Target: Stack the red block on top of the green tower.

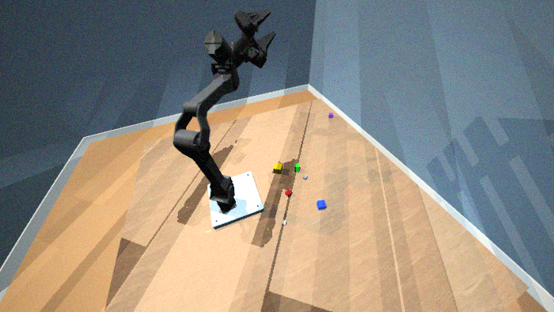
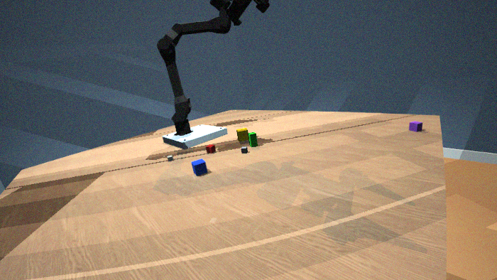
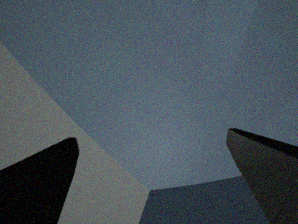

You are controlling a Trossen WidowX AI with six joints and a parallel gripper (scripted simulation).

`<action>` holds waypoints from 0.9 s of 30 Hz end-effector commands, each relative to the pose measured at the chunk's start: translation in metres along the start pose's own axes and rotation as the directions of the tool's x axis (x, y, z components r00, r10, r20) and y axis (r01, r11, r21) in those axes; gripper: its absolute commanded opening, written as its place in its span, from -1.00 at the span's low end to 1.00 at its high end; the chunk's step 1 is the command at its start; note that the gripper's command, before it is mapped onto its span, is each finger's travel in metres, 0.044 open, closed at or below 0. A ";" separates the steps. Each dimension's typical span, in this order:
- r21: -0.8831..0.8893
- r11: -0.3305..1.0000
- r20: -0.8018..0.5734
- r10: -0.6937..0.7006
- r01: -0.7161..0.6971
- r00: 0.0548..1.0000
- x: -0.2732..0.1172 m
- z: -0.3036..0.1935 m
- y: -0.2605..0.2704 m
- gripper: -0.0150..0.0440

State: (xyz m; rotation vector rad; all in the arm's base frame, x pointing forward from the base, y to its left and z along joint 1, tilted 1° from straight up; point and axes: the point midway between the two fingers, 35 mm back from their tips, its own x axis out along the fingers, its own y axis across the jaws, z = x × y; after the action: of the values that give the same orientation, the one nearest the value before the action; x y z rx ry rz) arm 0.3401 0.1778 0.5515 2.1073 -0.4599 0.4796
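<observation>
gripper [image 1: 261, 28] raised high above base plate [image 1: 249, 186], jaws spread wide, holding nothing; wrist view shows only wall between fingers
red block [image 1: 288, 192] on tabletop just beside base plate, untouched; green tower [image 1: 297, 168] upright farther out, yellow block [image 1: 278, 168] next to it
step in hand judged reach for red block: descend vertically, centre jaws over it, keep clear of tower, close gently

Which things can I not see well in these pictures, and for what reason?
- Tool: open; the exterior view's upper edge cuts it off.
- Red block, green tower: absent from the wrist view, which faces only walls.
- Green tower: too small in the top view to count its blocks.
- Two tiny grey cubes: too small to identify.
</observation>
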 end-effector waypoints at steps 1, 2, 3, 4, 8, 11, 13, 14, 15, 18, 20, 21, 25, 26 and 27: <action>-0.316 0.944 0.024 -0.093 0.096 0.995 0.014 0.029 -0.034 1.00; -0.399 0.908 0.035 -0.123 0.127 0.992 0.017 0.038 -0.043 1.00; -0.478 0.864 0.049 -0.153 0.157 0.987 0.020 0.048 -0.053 1.00; -0.551 0.813 0.064 -0.184 0.188 0.981 0.022 0.058 -0.062 1.00; -0.776 0.556 0.145 -0.303 0.299 0.942 0.027 0.105 -0.096 1.00; -0.874 0.326 0.223 -0.389 0.360 0.894 0.026 0.144 -0.118 1.00; -0.907 0.168 0.281 -0.442 0.386 0.852 0.022 0.172 -0.131 1.00; -0.915 0.089 0.310 -0.468 0.393 0.828 0.019 0.187 -0.137 1.00; -0.918 0.011 0.341 -0.492 0.397 0.801 0.016 0.201 -0.143 1.00; -0.899 -0.209 0.432 -0.558 0.384 0.709 0.002 0.244 -0.157 1.00; -0.871 -0.339 0.491 -0.595 0.355 0.636 -0.010 0.273 -0.164 1.00; -0.854 -0.397 0.519 -0.612 0.336 0.596 -0.017 0.287 -0.167 1.00; -0.781 -0.582 0.617 -0.666 0.225 0.420 -0.051 0.340 -0.174 1.00; -0.765 -0.615 0.637 -0.676 0.191 0.371 -0.061 0.353 -0.174 1.00; -0.750 -0.643 0.654 -0.685 0.156 0.321 -0.071 0.364 -0.175 1.00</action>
State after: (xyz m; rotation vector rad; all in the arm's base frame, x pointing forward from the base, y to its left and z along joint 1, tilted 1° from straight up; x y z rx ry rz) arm 0.4409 -0.0028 0.2350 0.2483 0.5545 -0.3137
